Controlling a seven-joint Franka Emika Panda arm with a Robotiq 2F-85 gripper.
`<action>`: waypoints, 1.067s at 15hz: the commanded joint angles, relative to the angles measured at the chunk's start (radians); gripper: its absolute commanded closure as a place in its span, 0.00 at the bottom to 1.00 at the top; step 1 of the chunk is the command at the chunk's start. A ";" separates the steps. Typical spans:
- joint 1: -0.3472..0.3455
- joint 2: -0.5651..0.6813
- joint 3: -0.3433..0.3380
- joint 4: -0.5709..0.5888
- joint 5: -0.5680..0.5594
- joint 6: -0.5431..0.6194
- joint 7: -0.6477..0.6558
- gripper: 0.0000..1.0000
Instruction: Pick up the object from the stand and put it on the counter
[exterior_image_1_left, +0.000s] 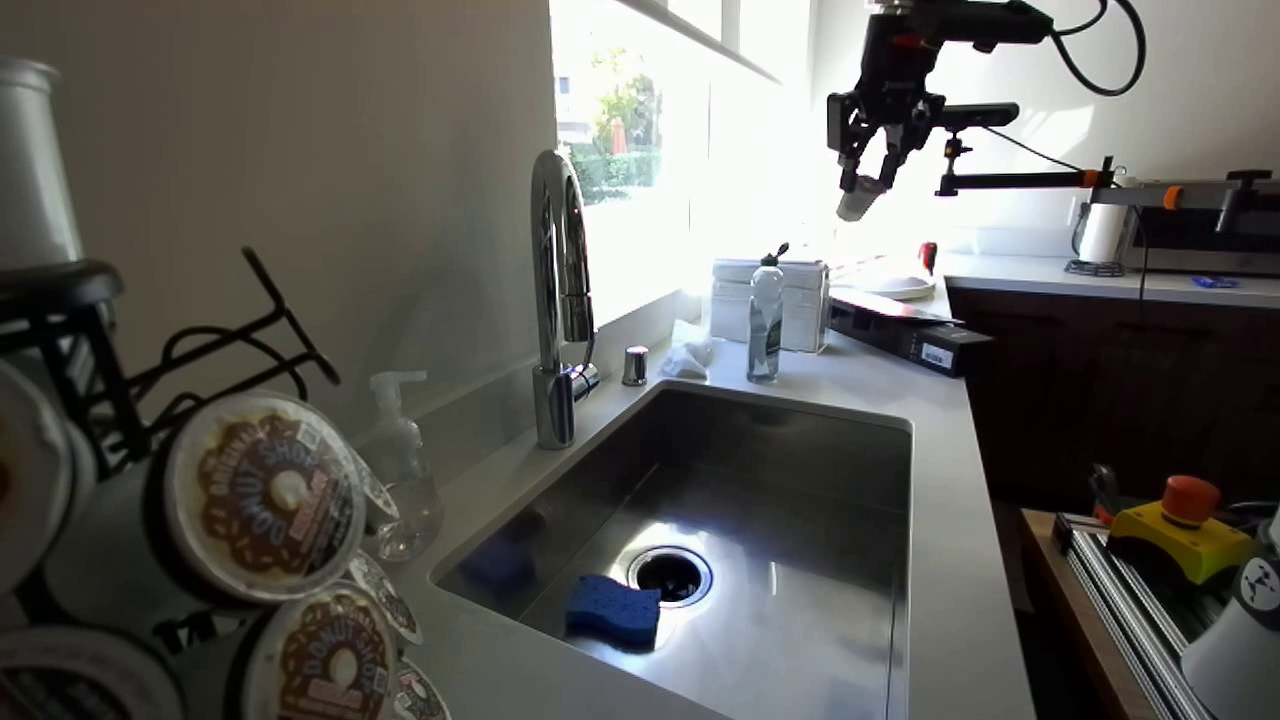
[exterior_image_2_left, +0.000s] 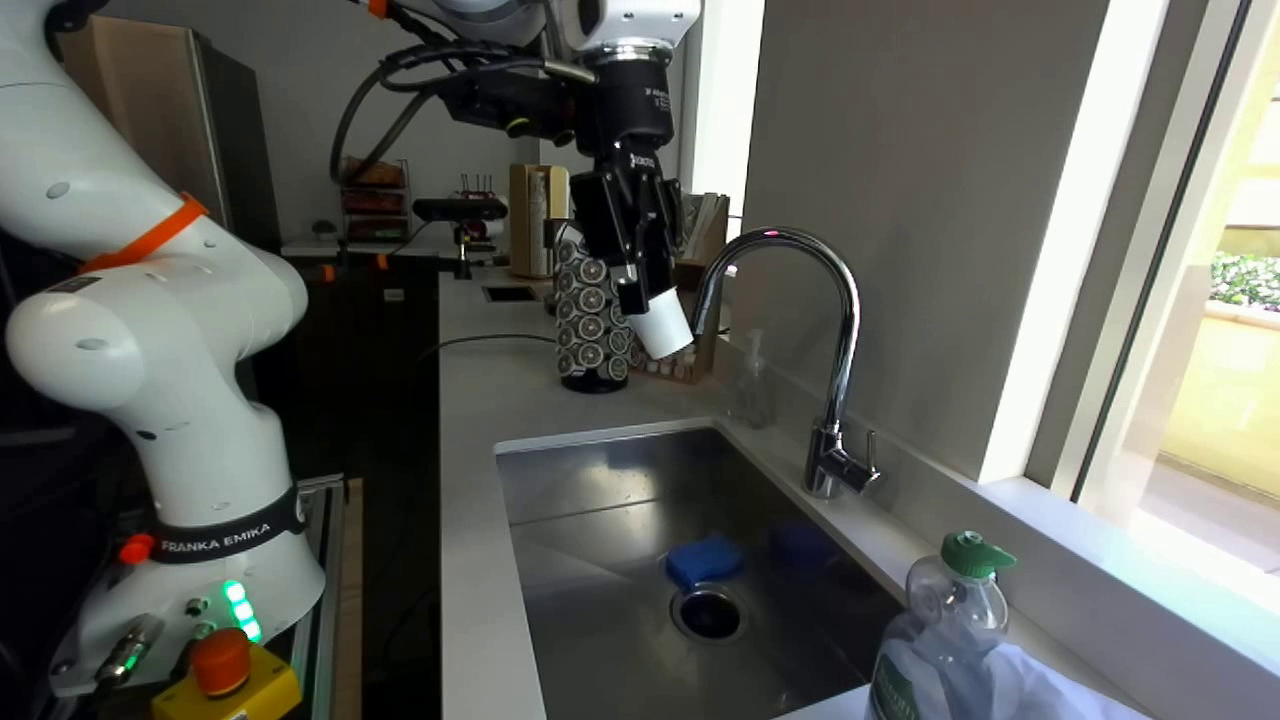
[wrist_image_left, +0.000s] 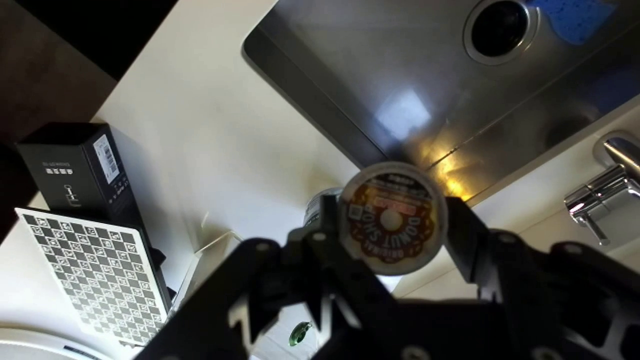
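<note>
Pods on the black stand are seen nearest, at far left in an exterior view. Rightward, a soap pump and the faucet are set beside the sink, where a blue sponge is laid just beside the drain. Right of a bottle on the counter, a pod is clamped in the gripper, jaws parted by just its width; it is held tilted in the air, higher than the counter.

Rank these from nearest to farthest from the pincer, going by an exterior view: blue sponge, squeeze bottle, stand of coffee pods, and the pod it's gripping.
1. Pod: held in the pincer.
2. Squeeze bottle: on the counter, beyond the sink.
3. Blue sponge: inside the sink, by the drain.
4. Stand of coffee pods: left foreground.
</note>
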 joint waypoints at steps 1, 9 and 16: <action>0.012 0.000 -0.009 0.004 -0.006 -0.005 0.005 0.71; -0.042 0.189 -0.123 0.160 0.076 -0.136 0.094 0.71; -0.039 0.283 -0.235 0.204 0.168 -0.141 0.035 0.71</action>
